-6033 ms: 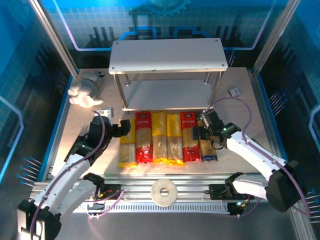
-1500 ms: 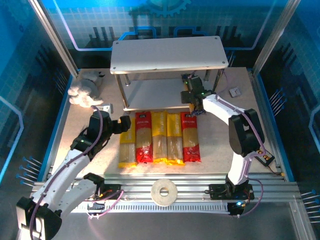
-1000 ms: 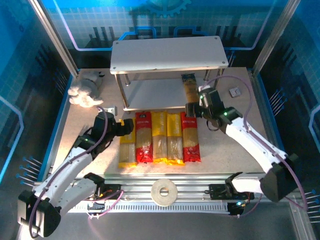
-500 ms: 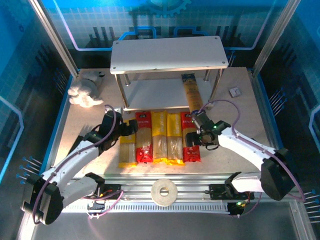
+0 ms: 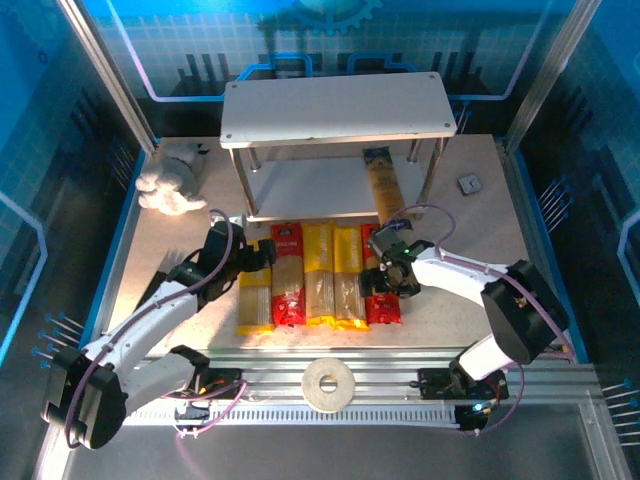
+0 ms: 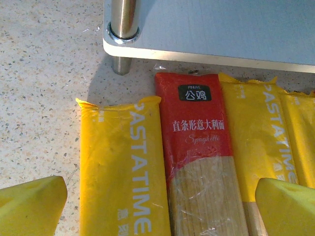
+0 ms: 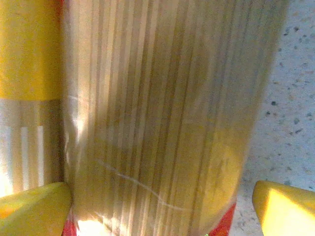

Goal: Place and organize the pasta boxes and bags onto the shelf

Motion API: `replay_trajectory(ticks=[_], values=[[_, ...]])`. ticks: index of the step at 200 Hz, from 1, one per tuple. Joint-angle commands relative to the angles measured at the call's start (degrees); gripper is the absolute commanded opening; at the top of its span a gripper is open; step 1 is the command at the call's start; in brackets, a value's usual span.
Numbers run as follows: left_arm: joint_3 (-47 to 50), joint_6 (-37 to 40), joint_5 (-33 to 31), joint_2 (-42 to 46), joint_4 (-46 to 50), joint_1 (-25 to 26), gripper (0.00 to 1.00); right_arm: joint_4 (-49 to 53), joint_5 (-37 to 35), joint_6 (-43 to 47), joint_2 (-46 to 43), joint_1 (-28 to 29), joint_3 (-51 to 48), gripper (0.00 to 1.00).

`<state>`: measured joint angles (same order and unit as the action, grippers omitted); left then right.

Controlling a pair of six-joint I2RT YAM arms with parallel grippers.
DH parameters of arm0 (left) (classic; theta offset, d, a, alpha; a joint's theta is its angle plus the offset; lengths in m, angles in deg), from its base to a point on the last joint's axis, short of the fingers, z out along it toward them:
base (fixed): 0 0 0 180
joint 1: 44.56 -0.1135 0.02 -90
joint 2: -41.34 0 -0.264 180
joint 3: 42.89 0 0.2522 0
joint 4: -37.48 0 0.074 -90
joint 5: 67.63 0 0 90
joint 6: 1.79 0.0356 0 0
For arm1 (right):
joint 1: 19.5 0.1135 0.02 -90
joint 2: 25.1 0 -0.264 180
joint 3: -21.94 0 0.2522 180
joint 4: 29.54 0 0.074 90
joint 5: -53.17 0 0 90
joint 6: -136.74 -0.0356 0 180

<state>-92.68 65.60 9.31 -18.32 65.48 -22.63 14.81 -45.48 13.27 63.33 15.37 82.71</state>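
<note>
The shelf (image 5: 335, 110) stands at the back. A clear tan pack (image 5: 383, 185) lies on its lower board (image 5: 310, 188) at the right. Five packs lie side by side on the table: yellow (image 5: 254, 295), red (image 5: 287, 275), yellow (image 5: 318, 270), yellow (image 5: 348, 275), red (image 5: 384, 305). My left gripper (image 5: 262, 257) hovers open over the far ends of the leftmost yellow pack (image 6: 120, 167) and the red pack (image 6: 197, 147). My right gripper (image 5: 388, 272) is open, its fingertips (image 7: 34, 209) straddling the right red pack's clear window (image 7: 162, 108).
A white cloth lump (image 5: 165, 185) lies at the back left. A small grey block (image 5: 468, 184) sits right of the shelf. A tape roll (image 5: 329, 384) rests on the near rail. The shelf leg (image 6: 123, 19) stands just beyond the left gripper.
The right gripper has drawn back from the shelf, leaving the tan pack on the lower board, and come down over the right red pack. The left gripper has shifted slightly right.
</note>
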Motion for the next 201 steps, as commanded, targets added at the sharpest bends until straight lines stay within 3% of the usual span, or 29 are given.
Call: replay_trajectory(ticks=[1, 59, 88, 158, 201], values=[[-0.87, -0.05, -0.03, 0.23, -0.35, 0.39, 0.99, -2.16, 0.01, -1.02, 2.84, 0.89, 1.07, 0.96], [-0.62, -0.26, 0.12, -0.35, -1.03, 0.39, 0.99, -0.88, -1.23, -0.56, 6.46, 2.33, 3.09, 0.92], [-0.46, -0.29, 0.14, -0.17, -1.06, 0.39, 0.99, 0.51, -2.91, 0.50, 7.23, 2.29, 3.09, 0.79], [-0.18, -0.44, 0.40, 0.32, -1.40, 0.39, 0.99, 3.79, -1.30, 1.22, 0.63, 3.57, 1.90, 0.31], [-0.36, -0.49, 0.62, 0.40, -1.72, 0.39, 0.99, 9.66, -0.74, 0.18, -7.19, 6.52, 3.09, 0.23]])
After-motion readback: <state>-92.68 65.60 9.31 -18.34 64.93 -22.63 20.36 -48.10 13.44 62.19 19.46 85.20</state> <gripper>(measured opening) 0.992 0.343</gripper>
